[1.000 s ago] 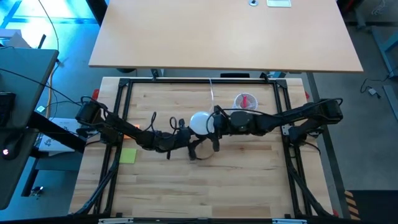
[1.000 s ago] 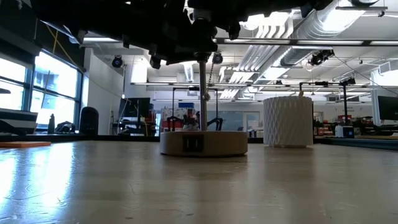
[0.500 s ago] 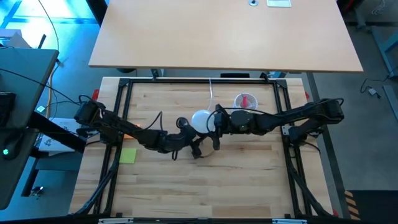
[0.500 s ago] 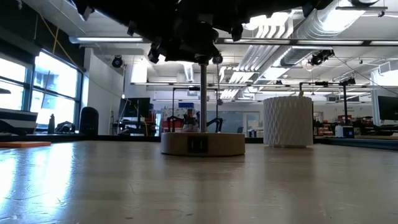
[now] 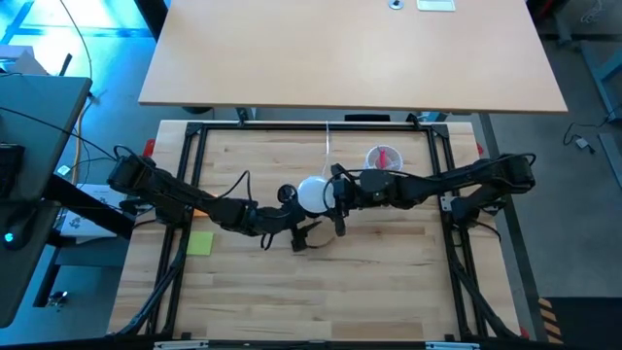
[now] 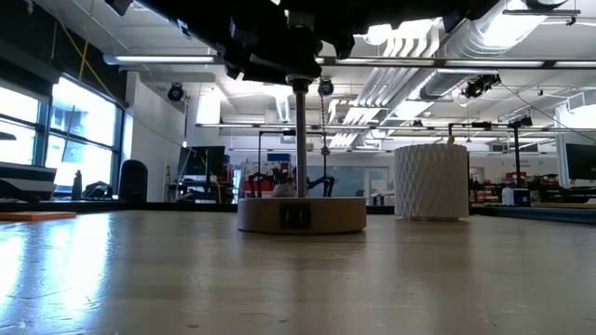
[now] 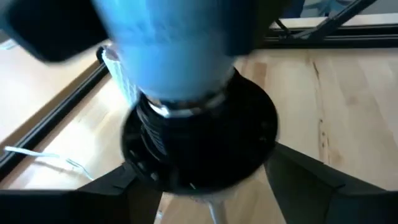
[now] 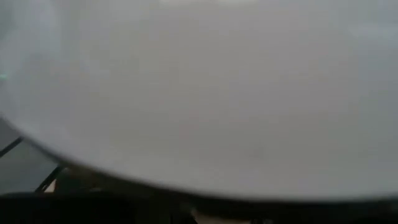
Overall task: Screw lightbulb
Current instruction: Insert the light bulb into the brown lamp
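The white lightbulb (image 5: 312, 192) stands upright with its silvery screw neck (image 7: 180, 109) in the mouth of the black socket (image 7: 205, 149). That socket tops a thin stem (image 6: 300, 140) rising from a round wooden base (image 6: 300, 215). My right gripper (image 5: 328, 192) reaches in from the table's right and is shut on the globe, which fills the right wrist view (image 8: 199, 93). My left gripper (image 5: 296, 205) comes from the left, open. Its two fingers (image 7: 99, 196) stand on either side of the socket; whether they touch it, I cannot tell. My right gripper pinches the bulb's round globe (image 7: 161, 37) between its two fingers, which show as dark shapes on either side of it in the left wrist view. It comes nearly level from the table's right. The bulb stands upright, neck down in the socket.
A white latticed cup (image 5: 383, 157) with pink items stands just behind the right arm, also seen in the low view (image 6: 430, 181). A yellow-green note (image 5: 200, 243) lies near the left arm. A white cord (image 5: 328, 136) runs to the far edge. A black frame (image 5: 190, 194) borders the table.
My left gripper has kept its height beside the lamp's stem and tipped closer to level. The wooden base has shifted slightly on the table. The bulb and my right gripper have stayed in place.
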Available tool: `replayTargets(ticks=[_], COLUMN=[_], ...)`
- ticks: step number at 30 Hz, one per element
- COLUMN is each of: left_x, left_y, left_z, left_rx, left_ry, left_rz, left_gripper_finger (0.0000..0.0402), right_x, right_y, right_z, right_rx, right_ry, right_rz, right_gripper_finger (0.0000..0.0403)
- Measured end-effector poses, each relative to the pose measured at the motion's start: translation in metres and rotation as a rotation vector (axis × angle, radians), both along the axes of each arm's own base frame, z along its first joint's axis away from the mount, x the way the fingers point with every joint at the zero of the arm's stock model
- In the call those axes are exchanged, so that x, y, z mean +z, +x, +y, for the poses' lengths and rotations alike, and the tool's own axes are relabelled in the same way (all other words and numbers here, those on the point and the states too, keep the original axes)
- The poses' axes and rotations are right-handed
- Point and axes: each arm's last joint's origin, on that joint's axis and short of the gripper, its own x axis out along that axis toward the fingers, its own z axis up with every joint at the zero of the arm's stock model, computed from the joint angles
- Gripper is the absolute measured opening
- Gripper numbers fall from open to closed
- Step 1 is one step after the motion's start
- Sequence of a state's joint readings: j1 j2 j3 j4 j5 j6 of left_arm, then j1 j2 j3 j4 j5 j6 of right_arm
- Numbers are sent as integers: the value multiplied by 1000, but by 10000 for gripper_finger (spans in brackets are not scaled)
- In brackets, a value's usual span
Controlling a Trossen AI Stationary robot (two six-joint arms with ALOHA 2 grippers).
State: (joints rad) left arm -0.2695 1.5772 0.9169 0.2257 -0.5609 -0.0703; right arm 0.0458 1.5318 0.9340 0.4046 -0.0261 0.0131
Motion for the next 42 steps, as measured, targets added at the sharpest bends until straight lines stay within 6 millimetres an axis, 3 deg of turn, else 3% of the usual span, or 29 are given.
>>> replayTargets(ticks=[7, 17, 30, 42], left_x=[-1, -1, -2, -6], left_y=[3, 4, 6, 4], left_z=[1, -2, 2, 1], left_rx=[-8, -146, -252, -227], left_ry=[-15, -49, -167, -201], left_rz=[-19, -4, 10, 50], left_gripper_finger=[154, 147, 147, 146], right_x=[2, 5, 9, 11], right_y=[0, -1, -1, 0], right_z=[-3, -1, 1, 8], right_rx=[106, 348, 417, 309], right_ry=[-17, -106, -164, -148], right_rz=[-26, -99, -177, -160], right_gripper_finger=[138, 138, 137, 137])
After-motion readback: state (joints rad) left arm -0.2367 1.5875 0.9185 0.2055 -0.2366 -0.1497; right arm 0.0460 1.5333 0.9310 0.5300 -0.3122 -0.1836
